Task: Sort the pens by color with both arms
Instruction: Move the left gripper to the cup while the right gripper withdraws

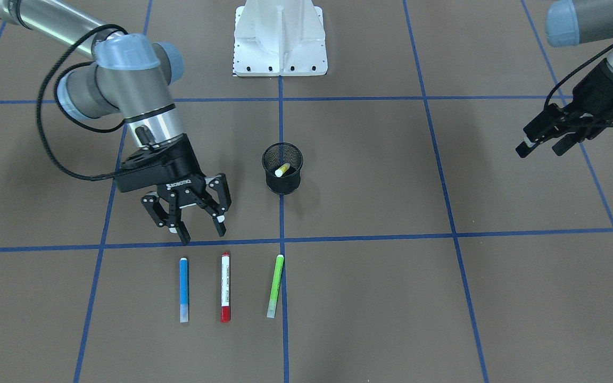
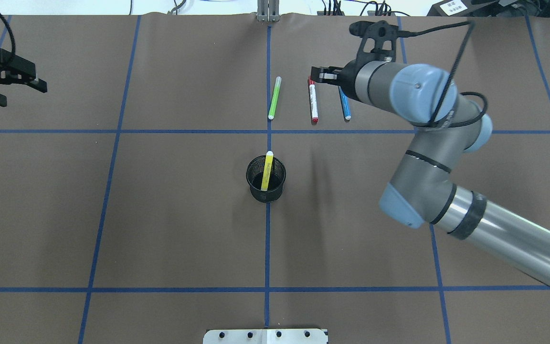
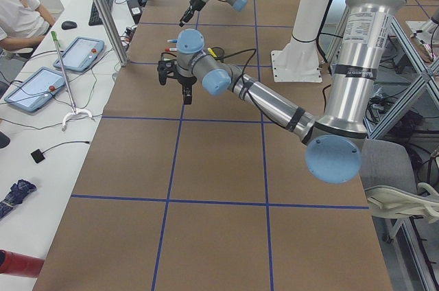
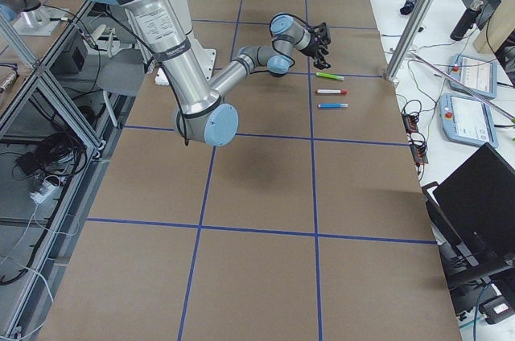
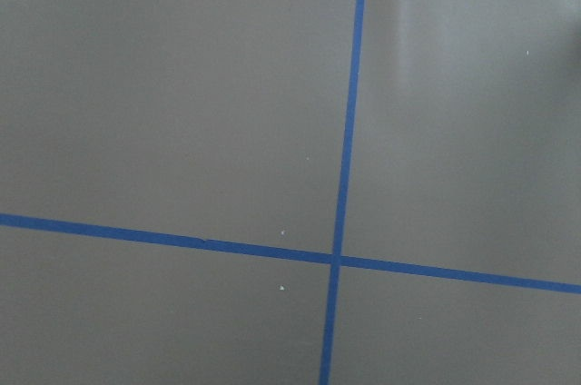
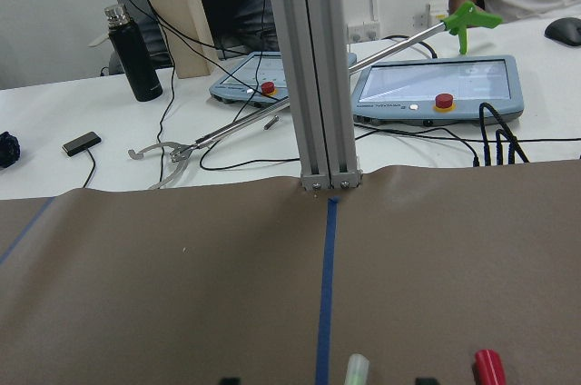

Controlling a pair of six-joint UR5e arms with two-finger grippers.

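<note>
one red pen bears print too small to read.

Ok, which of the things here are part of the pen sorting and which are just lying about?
Job: blue pen, red pen, green pen, yellow pen, probably the cup it leans in, right hand and left hand, both open.

Lying about: base; beyond the table, tablets, bottle, grabber.

right claw parted wide, angled down | left claw far out sideways, seemingly parted
</note>
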